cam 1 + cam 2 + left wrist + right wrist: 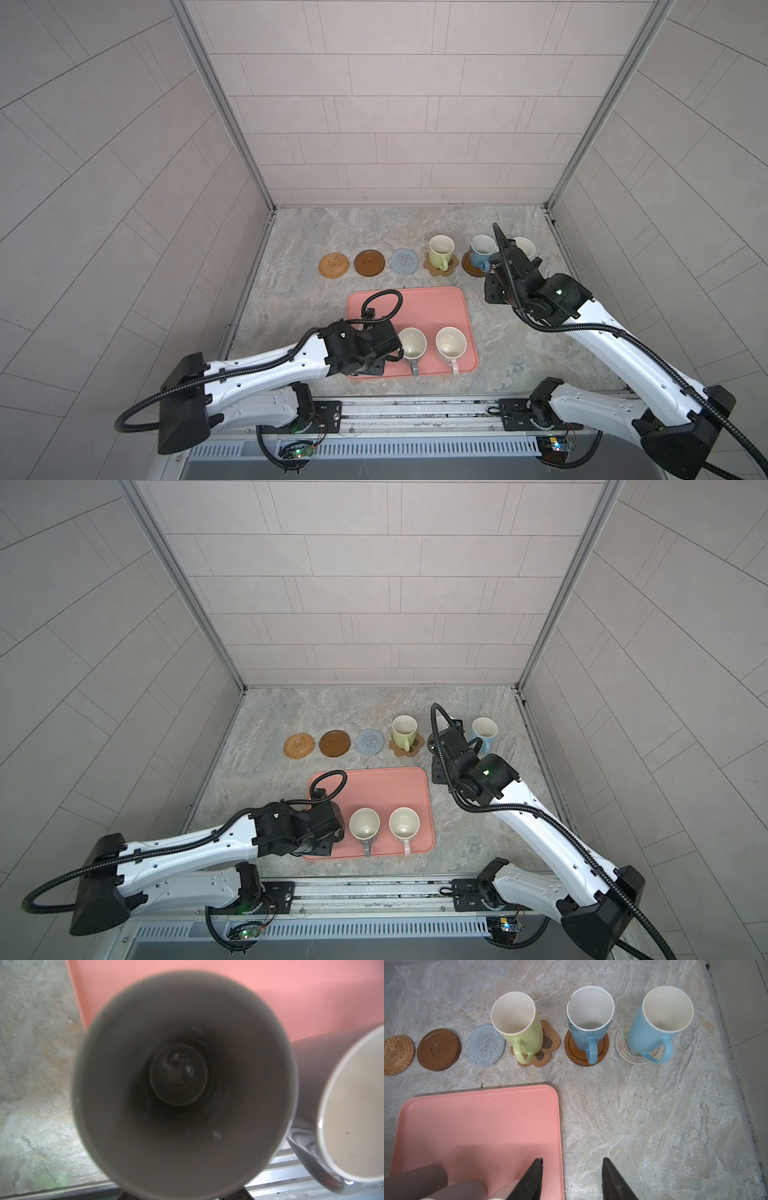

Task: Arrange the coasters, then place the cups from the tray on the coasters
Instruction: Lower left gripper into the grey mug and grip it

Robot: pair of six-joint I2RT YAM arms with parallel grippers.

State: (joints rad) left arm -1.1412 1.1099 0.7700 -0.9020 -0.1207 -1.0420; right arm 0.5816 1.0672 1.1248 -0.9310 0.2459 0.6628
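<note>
- Both top views are evenly and softly lit from above; the pale tiled walls (pixel 374 104) look bright, with no harsh glare.
- Wide-angle distortion splays the frame posts (pixel 216 104) and bends the wall lines toward the edges of both top views.
- Shadows on the marble table (pixel 316 232) and the tray (pixel 415 307) are faint and soft-edged.
- The left wrist view is dim and blurred. A cup (pixel 182 1084) fills it, rim out of focus, bottom in deep shadow with small white reflections.
- The grey-handled cup (pixel 353 1115) beside it is also soft.
- The right wrist view is bright and sharp; only the closest cups (pixel 463 1188) blur.
</note>
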